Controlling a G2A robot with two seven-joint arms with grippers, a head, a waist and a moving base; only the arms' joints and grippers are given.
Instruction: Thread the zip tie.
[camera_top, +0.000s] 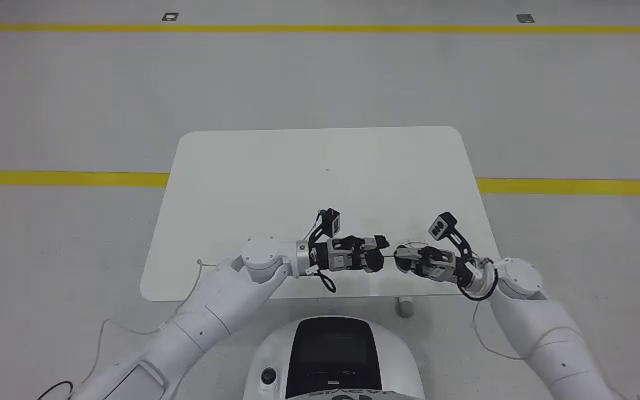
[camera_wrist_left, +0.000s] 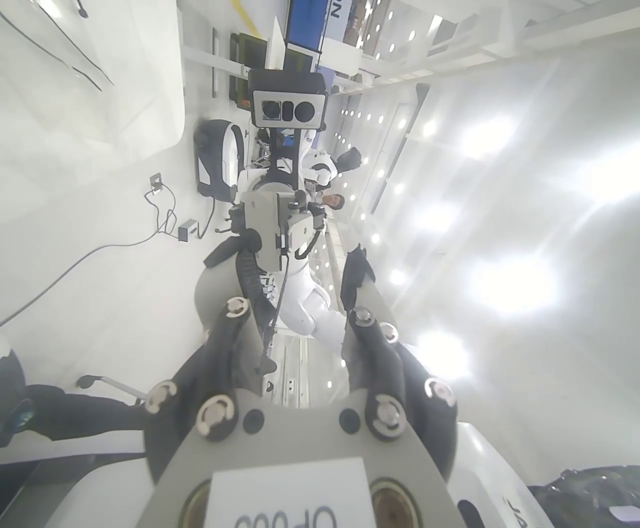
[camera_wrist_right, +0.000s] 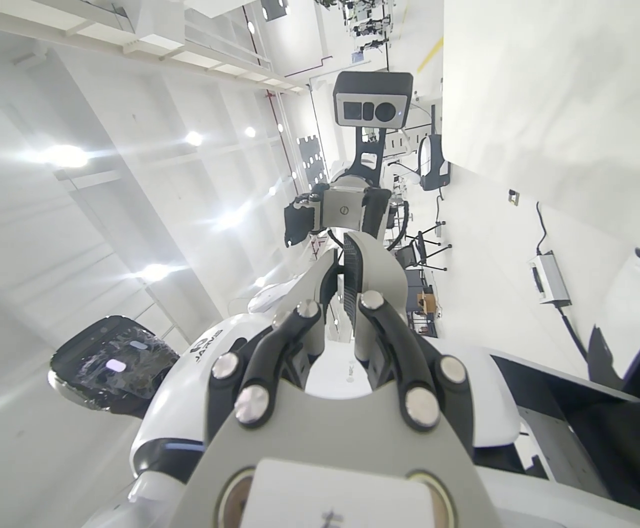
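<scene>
Hovering above the near edge of the white table (camera_top: 300, 180), the left gripper (camera_top: 377, 255) points sideways toward its partner, its fingers spread well apart. The zip tie (camera_wrist_left: 274, 315), a thin dark strand held off the tabletop, lies in the gap between those spread fingers and leads across to the other arm. There the right gripper (camera_top: 402, 257) faces the left one almost tip to tip, its fingers drawn nearly together and pinching the strand's end
</scene>
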